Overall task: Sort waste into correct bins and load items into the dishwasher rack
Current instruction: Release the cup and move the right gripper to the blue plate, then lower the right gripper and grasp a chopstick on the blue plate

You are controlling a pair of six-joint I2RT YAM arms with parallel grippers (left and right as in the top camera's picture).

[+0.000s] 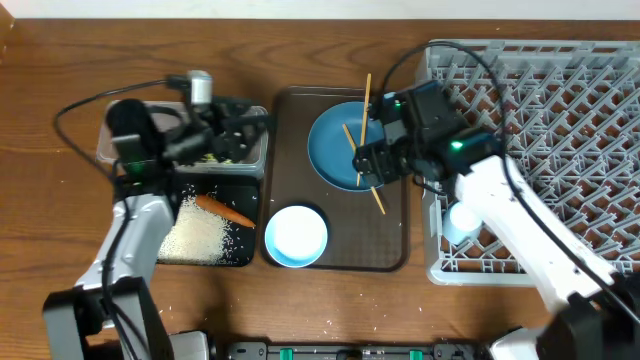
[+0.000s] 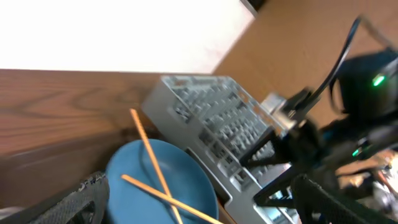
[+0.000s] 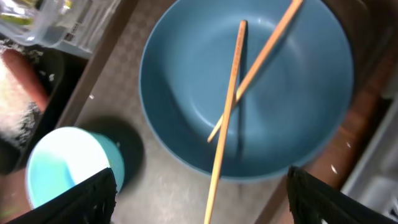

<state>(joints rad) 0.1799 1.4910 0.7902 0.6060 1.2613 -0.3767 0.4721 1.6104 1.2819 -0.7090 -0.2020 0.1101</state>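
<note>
Since the 2 chopsticks [image 3: 233,106] lie crossed on the blue plate [image 3: 180,93] beneath the wide-open, empty right gripper [image 3: 206,196], 1 should be pinched away from the crossing so the other is not dragged.

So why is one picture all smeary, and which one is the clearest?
Left wrist view: smeary all over, the rack streaked as if the camera was moving, with a blank white patch on top. Right wrist view: the blue plate is fairly sharp, the bottom corners dark. Overhead view: clearest and evenly lit, though the little bowl glares nearly white.
</note>
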